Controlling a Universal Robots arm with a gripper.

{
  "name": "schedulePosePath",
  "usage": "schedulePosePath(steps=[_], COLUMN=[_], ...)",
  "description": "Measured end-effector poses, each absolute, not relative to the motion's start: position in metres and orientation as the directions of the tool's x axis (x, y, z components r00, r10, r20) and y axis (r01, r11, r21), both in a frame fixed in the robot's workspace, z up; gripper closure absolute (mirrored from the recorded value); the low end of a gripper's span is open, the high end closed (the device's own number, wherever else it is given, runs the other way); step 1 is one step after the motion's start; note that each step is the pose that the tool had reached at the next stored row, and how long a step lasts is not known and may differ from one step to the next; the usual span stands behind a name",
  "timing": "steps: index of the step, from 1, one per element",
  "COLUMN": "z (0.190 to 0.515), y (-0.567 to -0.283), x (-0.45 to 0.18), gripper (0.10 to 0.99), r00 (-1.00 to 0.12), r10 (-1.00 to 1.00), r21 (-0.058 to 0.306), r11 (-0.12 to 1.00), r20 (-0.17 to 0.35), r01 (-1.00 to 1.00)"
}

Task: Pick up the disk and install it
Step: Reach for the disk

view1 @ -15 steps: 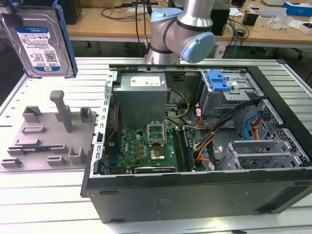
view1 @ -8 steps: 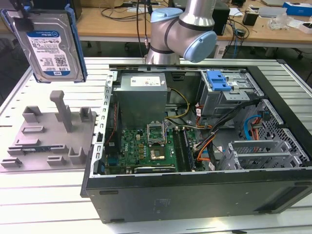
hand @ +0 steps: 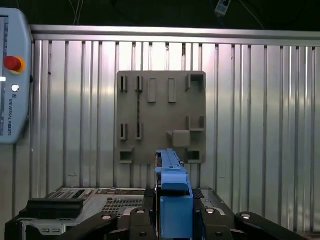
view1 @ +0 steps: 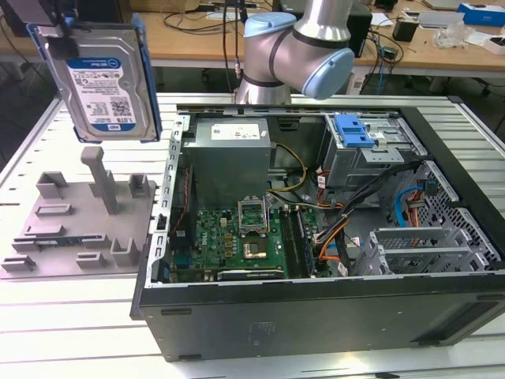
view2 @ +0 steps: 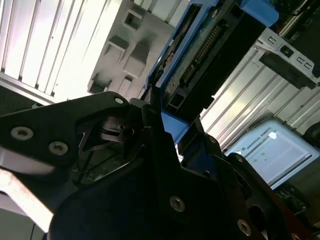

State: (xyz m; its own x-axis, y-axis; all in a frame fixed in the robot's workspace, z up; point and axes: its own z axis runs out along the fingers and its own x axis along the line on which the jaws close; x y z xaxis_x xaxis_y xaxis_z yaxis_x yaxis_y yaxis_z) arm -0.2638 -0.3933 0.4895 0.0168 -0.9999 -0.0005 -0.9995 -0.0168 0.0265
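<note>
Ribbed aluminium tabletop (view1: 473, 134) runs under everything, with cluttered wooden desks (view1: 197, 43) behind it. An open desktop computer case (view1: 316, 316) lies on its side on the table. Inside it I can see the green motherboard (view1: 237, 237), the grey power supply (view1: 229, 154) and a blue-tabbed drive bay (view1: 353, 130).

Toward the exterior view's left of the case sits a grey fixture plate (view1: 71, 229) with upright posts and slots. High above that plate the hard disk (view1: 106, 83) hangs in the air, well clear of both the table and the case. Its white-and-blue label faces the exterior camera, and the blue plastic frame shows along its edges.

The gripper (hand: 172, 220) holds it from above. In the first wrist view its black fingers (hand: 137, 220) are pressed against either side of the blue frame, clamped onto the drive. The silver and pale-blue robot arm (view1: 304, 47) rises behind the case. A teach pendant (hand: 12, 75) with a red button lies on the table left of the plate in the first wrist view.
</note>
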Motion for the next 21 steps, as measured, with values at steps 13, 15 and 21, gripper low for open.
schedulePosePath(steps=[13,15,21], z=[0.490,0.490,0.490], y=[-0.423,-0.427,-0.445], x=[-0.200,-0.191,-0.158], gripper=[0.722,0.722,0.722], r00=[0.017,0.017,0.017], r10=[-1.000,-1.000,-1.000], r21=[0.027,0.026,0.026], r11=[-0.017,-0.017,-0.017], r20=[-0.001,-0.001,-0.001], r01=[-1.000,-1.000,-1.000])
